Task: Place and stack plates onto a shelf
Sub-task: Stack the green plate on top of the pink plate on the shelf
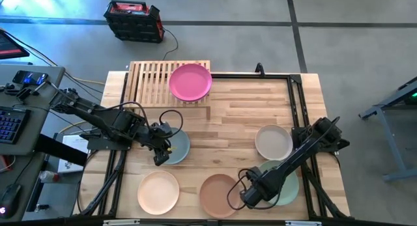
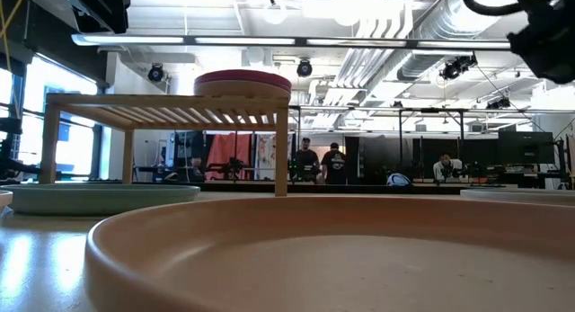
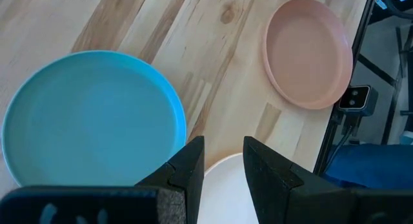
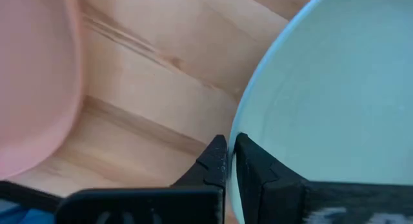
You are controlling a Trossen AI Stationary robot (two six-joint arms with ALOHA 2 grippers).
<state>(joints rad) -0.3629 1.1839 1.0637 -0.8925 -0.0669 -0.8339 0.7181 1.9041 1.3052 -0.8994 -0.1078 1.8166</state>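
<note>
Right gripper: at the front right of the table, fingers pinched together on the rim of the mint green plate; one finger sits inside the rim, the other outside it. The plate lies flat on the wooden tabletop.

Brown plate: just beside the right gripper, toward the table's middle front, flat on the wood, a strip of bare table between it and the mint green plate.

Cream plate: behind the mint green plate on the right side, close to it; whether the two rims touch cannot be told.

Left gripper: over the left half of the table, fingers parted with a plain gap between them, holding nothing. It hovers by the edge of the grey-teal plate.

Peach plate: front left, near the table's front edge, apart from the grey-teal plate and from the brown plate.

Shelf: slatted light-wood rack at the back left of the table, standing on legs.

Magenta plate: on top of the shelf at its right end, overhanging that edge slightly. From table height a paler plate shows directly beneath it, the two stacked.

Beyond the table: people stand far off in the room.
</note>
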